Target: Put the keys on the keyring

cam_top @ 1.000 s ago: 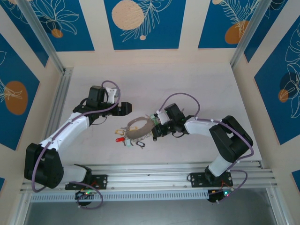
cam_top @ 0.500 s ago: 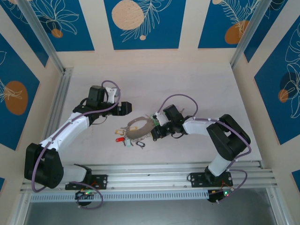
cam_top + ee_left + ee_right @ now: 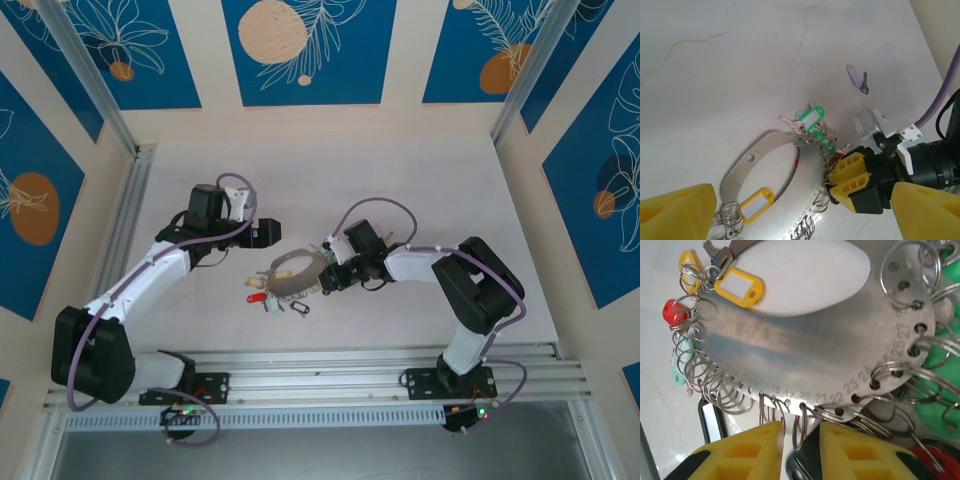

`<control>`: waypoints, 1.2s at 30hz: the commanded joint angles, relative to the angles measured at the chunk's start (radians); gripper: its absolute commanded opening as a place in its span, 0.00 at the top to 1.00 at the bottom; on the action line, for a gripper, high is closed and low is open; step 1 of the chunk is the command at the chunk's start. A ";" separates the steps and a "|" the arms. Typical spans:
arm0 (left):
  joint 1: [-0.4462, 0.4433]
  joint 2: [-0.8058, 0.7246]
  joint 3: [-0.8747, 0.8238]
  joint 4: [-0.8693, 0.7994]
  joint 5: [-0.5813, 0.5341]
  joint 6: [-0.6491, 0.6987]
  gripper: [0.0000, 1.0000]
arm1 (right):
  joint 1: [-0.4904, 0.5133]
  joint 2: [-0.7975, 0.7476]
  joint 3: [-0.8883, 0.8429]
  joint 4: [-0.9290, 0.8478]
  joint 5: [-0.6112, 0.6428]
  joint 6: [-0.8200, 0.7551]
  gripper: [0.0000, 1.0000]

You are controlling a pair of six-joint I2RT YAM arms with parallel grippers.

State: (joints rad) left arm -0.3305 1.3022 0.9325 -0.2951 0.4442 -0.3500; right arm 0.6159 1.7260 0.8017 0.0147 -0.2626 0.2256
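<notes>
A flat grey metal crescent keyring (image 3: 805,345) lies on the worktop (image 3: 715,60), strung with colour-tagged keys (image 3: 739,286). One lilac-tagged key (image 3: 856,78) lies apart.

The keyring (image 3: 291,276) lies on the table (image 3: 400,180) between the two grippers. The left gripper (image 3: 272,232) is just behind and to its left, apart from it, and the right gripper (image 3: 323,283) is at its right rim with one finger on each side of a small ring (image 3: 798,427). Around the rim hang the keys (image 3: 810,120), bunched beside the right gripper and at the near-left edge, while a lone key (image 3: 858,80) lies on bare table well apart from the keyring.
</notes>
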 commanded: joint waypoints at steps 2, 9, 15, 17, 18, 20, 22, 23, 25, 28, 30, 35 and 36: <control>-0.008 -0.027 -0.018 0.010 0.004 -0.003 0.10 | 0.009 0.011 0.024 0.003 -0.018 -0.018 0.83; -0.007 -0.027 -0.014 0.001 0.001 0.001 0.10 | 0.010 -0.040 0.006 -0.014 -0.026 -0.063 1.00; -0.007 -0.049 -0.012 -0.021 -0.006 0.008 0.10 | 0.011 -0.163 -0.018 -0.038 -0.037 -0.143 1.00; -0.008 -0.061 -0.011 -0.033 -0.008 0.012 0.10 | 0.017 -0.218 -0.017 -0.058 -0.042 -0.180 1.00; -0.008 -0.068 -0.009 -0.042 -0.011 0.015 0.10 | 0.020 -0.248 -0.015 -0.070 -0.044 -0.199 1.00; -0.007 -0.083 -0.007 -0.059 -0.015 0.022 0.11 | 0.018 -0.295 -0.004 -0.102 -0.049 -0.228 1.00; -0.008 -0.097 -0.004 -0.069 -0.013 0.029 0.13 | 0.018 -0.322 0.015 -0.135 -0.061 -0.250 1.00; -0.008 -0.104 -0.004 -0.070 -0.008 0.031 0.15 | 0.016 -0.336 0.024 -0.149 -0.076 -0.259 1.00; -0.008 -0.121 -0.002 -0.068 0.021 0.038 0.25 | 0.015 -0.364 0.036 -0.162 -0.126 -0.279 1.00; -0.017 -0.157 0.010 -0.067 0.089 0.058 0.43 | 0.016 -0.443 0.034 -0.143 -0.243 -0.309 1.00; -0.027 -0.191 0.017 -0.059 0.152 0.078 0.49 | 0.016 -0.492 0.047 -0.141 -0.297 -0.323 1.00; -0.071 -0.288 0.022 0.013 0.311 0.094 0.57 | 0.011 -0.559 0.121 -0.177 -0.379 -0.351 1.00; -0.081 -0.303 0.023 0.023 0.334 0.098 0.57 | 0.007 -0.565 0.134 -0.176 -0.391 -0.350 1.00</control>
State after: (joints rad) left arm -0.3866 1.0447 0.9245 -0.3252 0.6384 -0.2806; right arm 0.6281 1.1988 0.8692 -0.1715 -0.5320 -0.0872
